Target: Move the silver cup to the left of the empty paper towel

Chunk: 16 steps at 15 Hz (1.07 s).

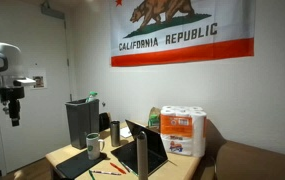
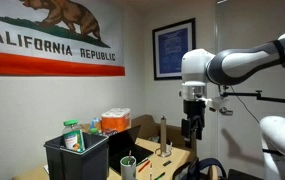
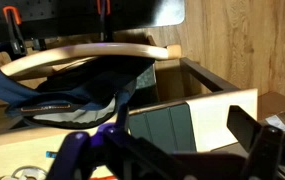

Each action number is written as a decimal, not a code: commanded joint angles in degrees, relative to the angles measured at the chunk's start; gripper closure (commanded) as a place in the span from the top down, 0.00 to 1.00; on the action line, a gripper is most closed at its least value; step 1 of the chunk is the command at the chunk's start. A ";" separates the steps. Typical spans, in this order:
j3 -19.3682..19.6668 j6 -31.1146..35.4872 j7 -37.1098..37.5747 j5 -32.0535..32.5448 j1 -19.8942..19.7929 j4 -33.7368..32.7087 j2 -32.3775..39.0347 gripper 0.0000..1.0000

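The silver cup (image 1: pixel 115 131) stands upright on the wooden table (image 1: pixel 67 158), just right of a black bin. The empty paper towel tube (image 1: pixel 141 157) stands in front of the open laptop, and it also shows in an exterior view (image 2: pixel 163 133). My gripper (image 1: pixel 14 106) (image 2: pixel 191 128) hangs in the air well away from the table, far from both. In the wrist view its fingers (image 3: pixel 172 160) are spread apart with nothing between them. I cannot make out the cup in that exterior view or in the wrist view.
On the table are a black bin (image 1: pixel 82 122) (image 2: pixel 77 155), a white mug (image 1: pixel 93 147) (image 2: pixel 129 165), an open laptop (image 1: pixel 149 145), pens and a pack of full paper towels (image 1: pixel 184 130) (image 2: pixel 115 122). The wrist view shows a chair with a bag (image 3: pixel 72 85) and a dark folio (image 3: pixel 162 125).
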State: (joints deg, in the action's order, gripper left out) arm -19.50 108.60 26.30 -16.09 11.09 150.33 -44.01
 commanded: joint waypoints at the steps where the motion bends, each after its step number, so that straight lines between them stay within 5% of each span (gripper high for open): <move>1: -0.03 -0.13 -0.06 -0.01 -0.10 -0.09 -0.01 1.00; 9: 0.22 0.67 -0.88 0.61 -0.65 -0.38 1.28 1.00; 16: 2.93 9.22 -7.48 6.93 -4.79 -6.45 15.50 1.00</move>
State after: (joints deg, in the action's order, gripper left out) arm -17.93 114.67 21.74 -12.54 8.51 149.04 -37.53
